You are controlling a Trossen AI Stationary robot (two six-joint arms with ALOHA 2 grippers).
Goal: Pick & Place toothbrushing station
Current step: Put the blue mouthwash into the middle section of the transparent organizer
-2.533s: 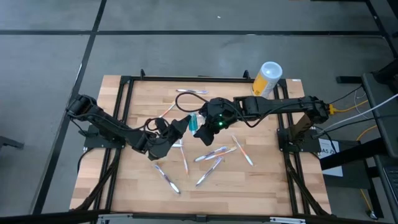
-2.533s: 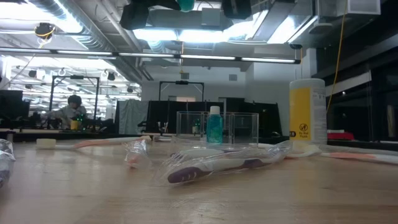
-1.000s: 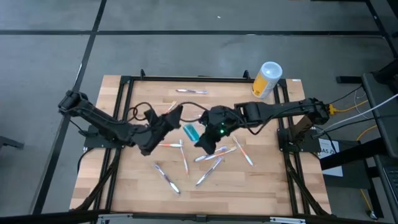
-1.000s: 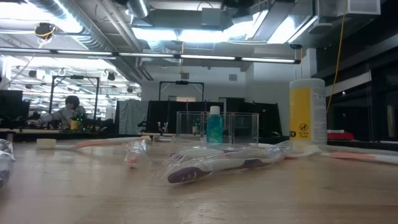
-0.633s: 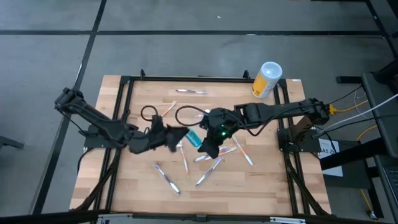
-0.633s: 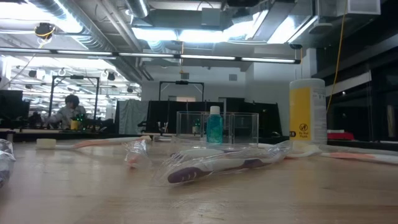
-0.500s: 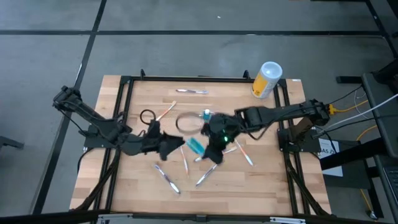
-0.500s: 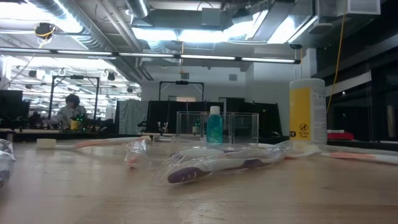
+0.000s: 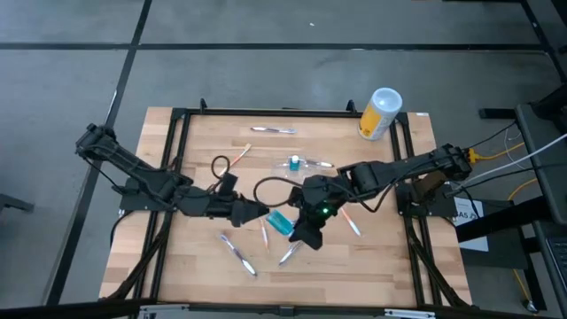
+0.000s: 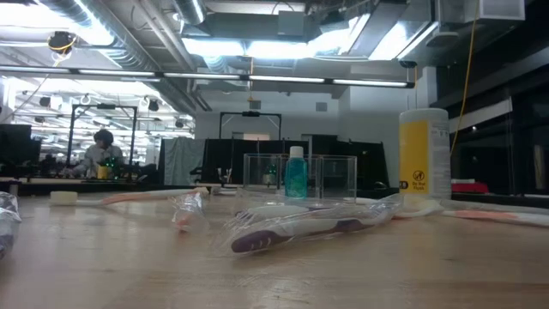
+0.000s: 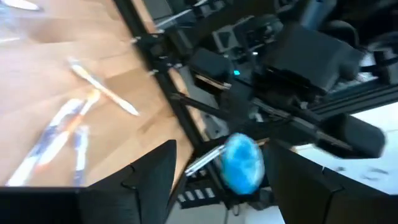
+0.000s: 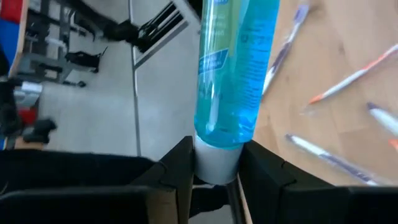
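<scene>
Apparently our right gripper (image 12: 214, 163) pinches the blue bottle (image 12: 239, 68) by its cap for carrying, while our left gripper (image 11: 214, 171) gapes empty.

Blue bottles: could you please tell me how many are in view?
2. One blue bottle stands in the clear holder toward the far edge; the other bottle is in the right gripper's fingers mid-table.

Pale wooden counter (image 9: 195, 266) fills mid-frame; two dark arms meet at centre around a blue bottle (image 9: 281, 222); yellow cylinder canister with white lid (image 9: 380, 112) upper right; wrapped toothbrushes (image 9: 237, 252) scattered lower centre.
</scene>
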